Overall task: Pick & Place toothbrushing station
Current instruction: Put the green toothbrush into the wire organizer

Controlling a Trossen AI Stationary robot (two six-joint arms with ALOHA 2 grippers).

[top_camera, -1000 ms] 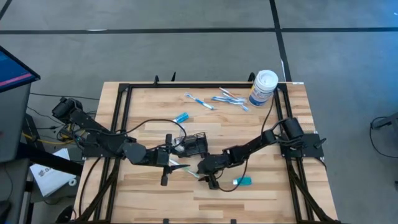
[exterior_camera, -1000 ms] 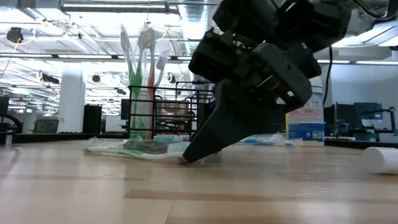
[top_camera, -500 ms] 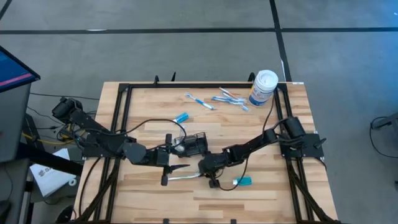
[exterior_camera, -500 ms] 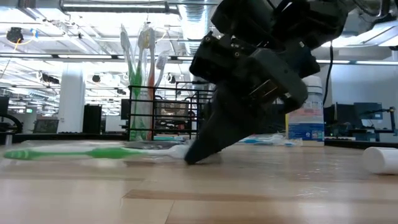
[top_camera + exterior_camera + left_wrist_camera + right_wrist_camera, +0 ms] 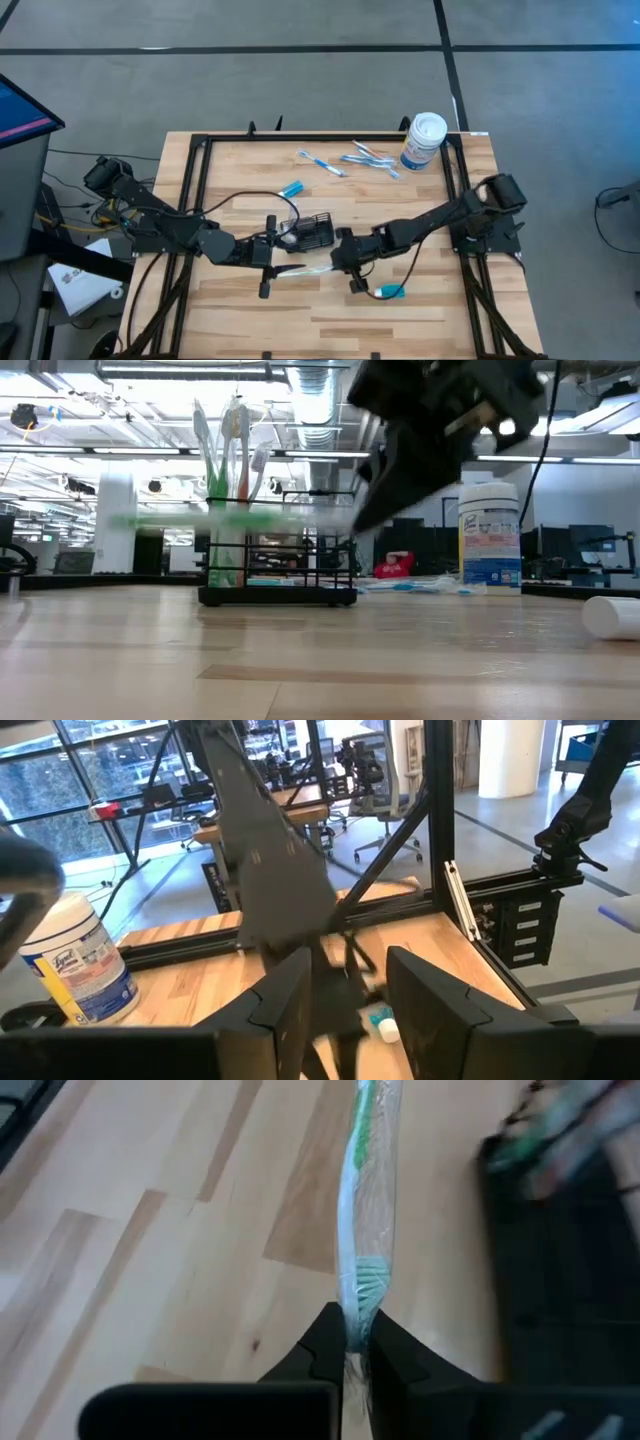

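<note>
The toothbrushing station [image 5: 316, 232] is a small black wire-mesh holder resting on its base mid-table, with upright toothbrushes [image 5: 232, 460] in one compartment. My right gripper [image 5: 342, 263] is just to the near right of it, shut on a green-and-white toothbrush in a clear wrapper [image 5: 305, 269]. In the low view this toothbrush [image 5: 230, 520] floats level above the table in front of the station [image 5: 280, 565]. My left gripper [image 5: 276, 256] stands open to the left of the station; its fingers [image 5: 285, 1010] show a clear gap. My right gripper pinches the toothbrush's head end [image 5: 352, 1323], at the tip beyond the bristles [image 5: 370, 1275], between its two fingertips [image 5: 325, 1342]. The fingers come from the table's right, in line with the brush. The brush sticks out level toward the table's left, lifted clear of the wood.
At the far edge lie several wrapped toothbrushes [image 5: 368, 157] beside a white wipes canister [image 5: 423, 140]. A small blue piece [image 5: 292, 187] lies behind the station, and a teal one [image 5: 392, 291] near the right arm. A black frame [image 5: 200, 150] rims the table.
My right gripper has taken hold of the toothbrush, risen and gone toward the table's far edge. The toothbrush lay on the wood; its handle first swung out toward the left edge, and the whole brush now hangs level, lifted clear.
</note>
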